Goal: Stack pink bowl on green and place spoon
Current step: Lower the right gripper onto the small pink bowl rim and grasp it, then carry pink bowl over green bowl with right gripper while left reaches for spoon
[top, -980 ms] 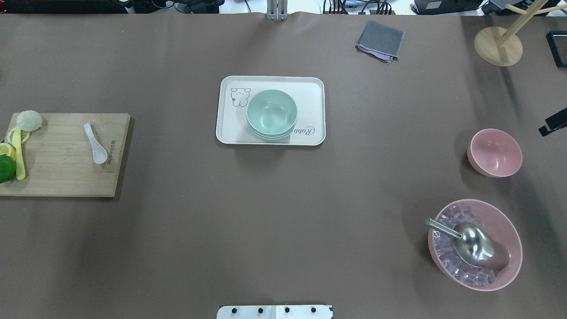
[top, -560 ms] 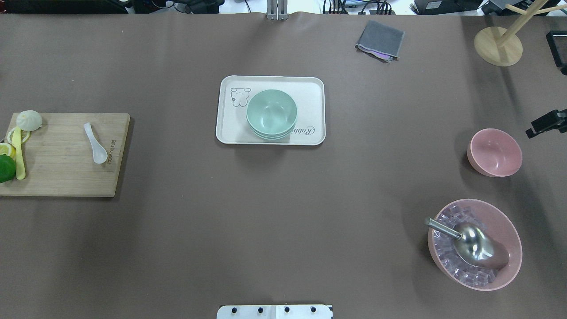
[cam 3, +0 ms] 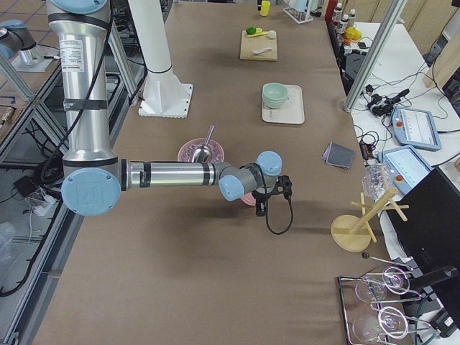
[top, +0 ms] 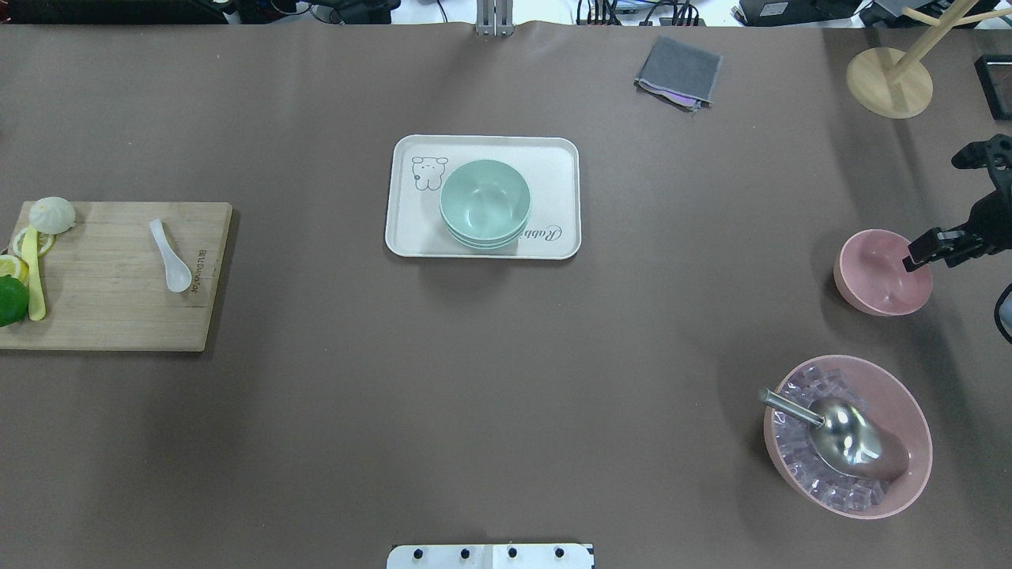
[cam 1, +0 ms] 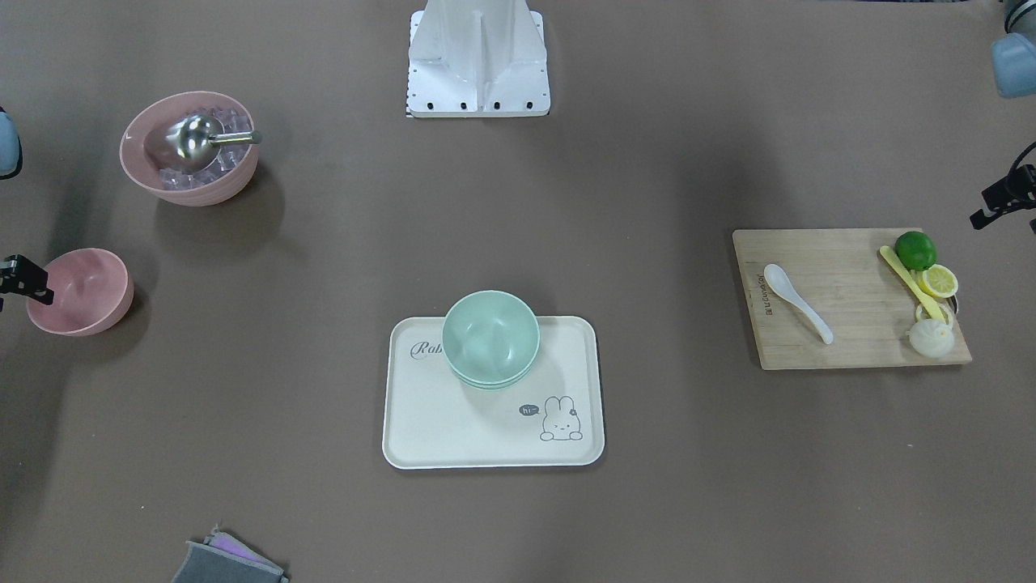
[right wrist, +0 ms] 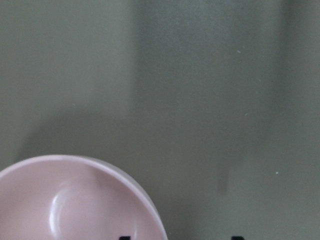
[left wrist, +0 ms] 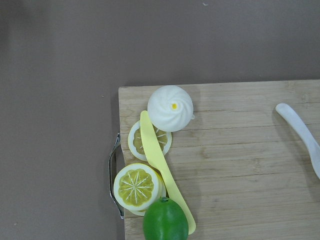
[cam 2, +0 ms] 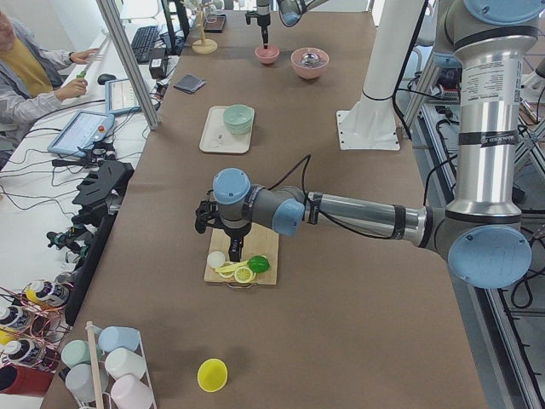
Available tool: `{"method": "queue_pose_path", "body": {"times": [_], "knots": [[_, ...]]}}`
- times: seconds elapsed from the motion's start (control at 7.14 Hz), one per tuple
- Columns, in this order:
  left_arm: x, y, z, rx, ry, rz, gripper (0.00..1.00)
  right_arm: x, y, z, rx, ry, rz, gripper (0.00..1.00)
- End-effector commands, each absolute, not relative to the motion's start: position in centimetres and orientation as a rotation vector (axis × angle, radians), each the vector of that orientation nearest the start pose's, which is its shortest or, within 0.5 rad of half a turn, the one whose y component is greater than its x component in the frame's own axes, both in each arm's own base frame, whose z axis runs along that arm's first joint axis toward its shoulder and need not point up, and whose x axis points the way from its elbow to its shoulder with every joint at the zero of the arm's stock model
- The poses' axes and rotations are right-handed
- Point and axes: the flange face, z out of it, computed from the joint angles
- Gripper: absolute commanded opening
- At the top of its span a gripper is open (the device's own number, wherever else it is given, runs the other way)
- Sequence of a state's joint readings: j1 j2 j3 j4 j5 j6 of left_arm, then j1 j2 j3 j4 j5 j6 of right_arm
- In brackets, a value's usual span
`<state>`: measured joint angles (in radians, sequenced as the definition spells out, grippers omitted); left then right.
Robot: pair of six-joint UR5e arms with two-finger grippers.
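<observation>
Nothing of the task looks done yet. The pink bowl (top: 877, 276) sits on the counter (top: 632, 356) directly under the right end effector (top: 942, 229), not lifted. The green bowl (top: 484, 201), on its tray (top: 411, 237), lies well away from that end effector, toward the counter's middle. The spoon (top: 170, 257) is farthest off, on the cutting board (top: 103, 316), near the left end effector (cam 1: 1002, 202). The right end effector is spread wide and holds nothing; its fingertips (right wrist: 235, 238) straddle the bowl's rim without visibly touching it. The left one is spread wide too, and its wrist view shows nothing held.
</observation>
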<state>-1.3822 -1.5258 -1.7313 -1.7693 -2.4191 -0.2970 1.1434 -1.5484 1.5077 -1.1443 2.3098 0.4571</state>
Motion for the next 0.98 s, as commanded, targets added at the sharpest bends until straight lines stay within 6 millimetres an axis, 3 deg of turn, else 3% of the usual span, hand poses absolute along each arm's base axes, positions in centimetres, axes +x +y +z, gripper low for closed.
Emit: {"method": "queue_pose_path", "body": {"times": [0.0,0.28,0.42,0.56,0.84], "knots": [[3.4,-48.8,57.4,0.082,0.887,0.030,0.98,-16.1,-49.9,63.6,-0.003,-0.817,-0.087,0.00],[3.9,-48.7,57.5,0.074,0.888,0.036,0.98,-16.4,-50.0,62.8,-0.001,-0.827,-0.081,0.00],[4.9,-48.8,57.9,0.058,0.888,0.054,0.98,-16.9,-50.7,59.7,0.022,-0.865,-0.069,0.00],[6.4,-50.4,57.1,0.041,0.876,0.015,0.97,-17.6,-51.8,55.6,0.035,-0.907,-0.033,0.00],[13.5,-53.2,54.1,0.007,0.791,-0.087,0.97,-21.5,-55.6,46.4,-0.010,-1.025,0.093,0.00]]}}
